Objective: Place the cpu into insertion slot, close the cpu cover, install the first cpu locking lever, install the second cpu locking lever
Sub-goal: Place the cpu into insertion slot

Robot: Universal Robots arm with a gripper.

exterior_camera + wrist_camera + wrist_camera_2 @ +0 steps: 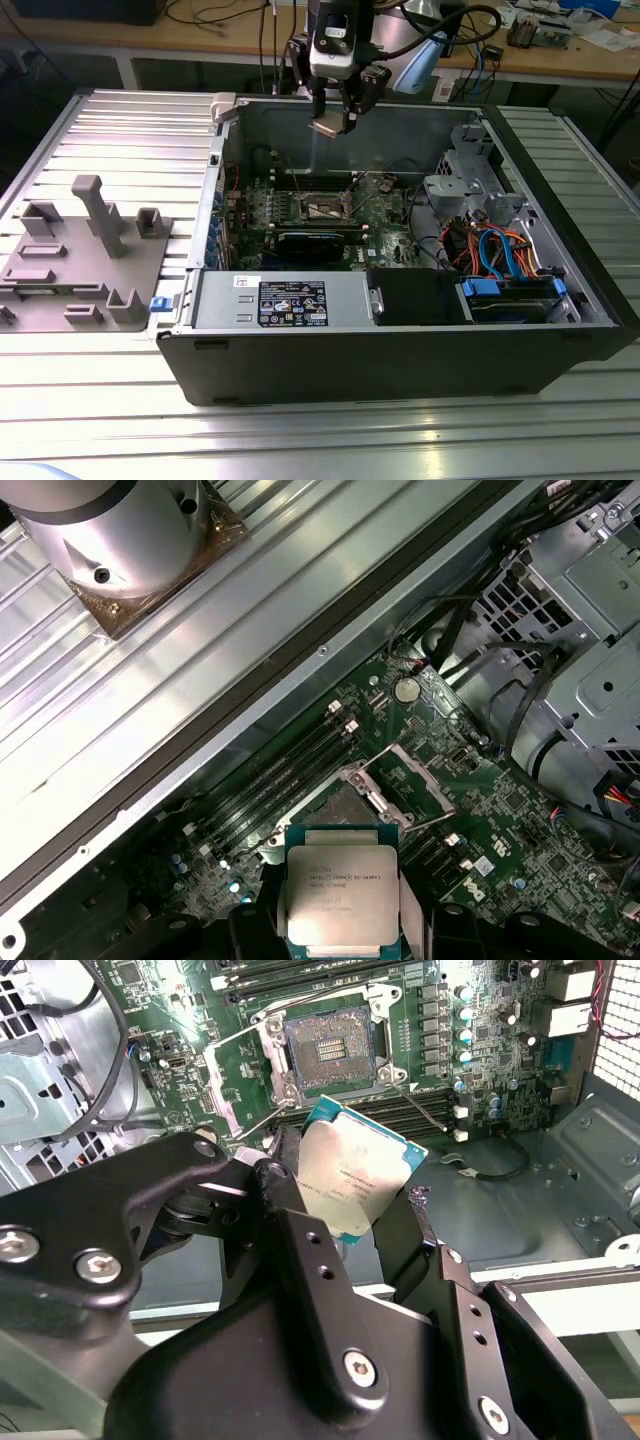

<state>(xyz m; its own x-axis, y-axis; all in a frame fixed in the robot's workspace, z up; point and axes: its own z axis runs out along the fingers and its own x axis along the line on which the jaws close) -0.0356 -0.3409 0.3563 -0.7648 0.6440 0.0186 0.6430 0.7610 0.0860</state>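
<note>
Your black fingers (285, 1205) are clamped on the flat square silvery-grey cpu (355, 1185), high above the open grey computer case (400, 355). In the exterior view, the square dark insertion slot (327, 207) lies at 6 o'clock from it.

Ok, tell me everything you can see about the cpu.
The cpu is a small flat square chip: a silvery-grey metal lid with faint print, on a thin green board whose edge shows around it. It is in the air, tilted, gripped on two opposite edges by the black fingers of the gripper; nothing else touches it. It hangs over the open case, above the motherboard and not yet in the empty, uncovered slot.
</note>
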